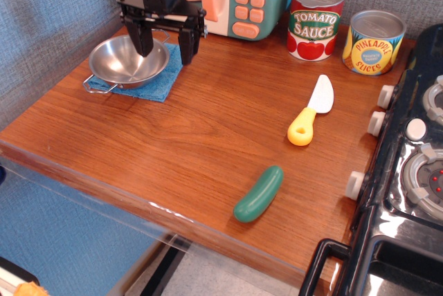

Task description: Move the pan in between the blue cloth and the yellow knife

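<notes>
Pan (127,61): shiny round steel, on blue terry cloth (154,81).
</notes>
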{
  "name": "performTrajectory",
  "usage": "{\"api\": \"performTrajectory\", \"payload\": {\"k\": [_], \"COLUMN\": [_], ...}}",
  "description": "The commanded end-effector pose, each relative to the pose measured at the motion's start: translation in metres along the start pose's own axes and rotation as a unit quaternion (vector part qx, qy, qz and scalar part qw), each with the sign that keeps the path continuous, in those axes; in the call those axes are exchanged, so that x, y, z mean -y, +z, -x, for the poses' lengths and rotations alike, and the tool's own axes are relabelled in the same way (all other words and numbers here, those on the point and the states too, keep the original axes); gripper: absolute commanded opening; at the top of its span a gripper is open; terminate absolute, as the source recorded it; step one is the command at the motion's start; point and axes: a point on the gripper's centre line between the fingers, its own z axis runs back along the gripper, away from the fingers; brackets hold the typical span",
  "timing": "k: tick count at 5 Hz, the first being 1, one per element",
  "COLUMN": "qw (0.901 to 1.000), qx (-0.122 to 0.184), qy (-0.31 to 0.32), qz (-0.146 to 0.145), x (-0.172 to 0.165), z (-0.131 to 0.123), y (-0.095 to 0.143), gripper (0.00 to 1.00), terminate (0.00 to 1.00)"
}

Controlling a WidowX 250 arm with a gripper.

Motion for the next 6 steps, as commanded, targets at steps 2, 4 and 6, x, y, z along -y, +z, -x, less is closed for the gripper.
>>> {"api": "performTrajectory", "payload": {"k": [2, 4, 6], "qw": [0.9996, 0.9997, 0.9995], "qx": [-0.017, -0.017, 0.024], "qy": [0.012, 0.007, 0.019], "qz": [-0.018, -0.018, -0.008], "x": [-0.011, -0.009, -0.014], "z": [-0.011, -0.010, -0.007], "y": [-0.018, -0.016, 0.020], "gripper": [1.00, 0.00, 0.00], "terminate": [0.00, 0.00, 0.00]}}
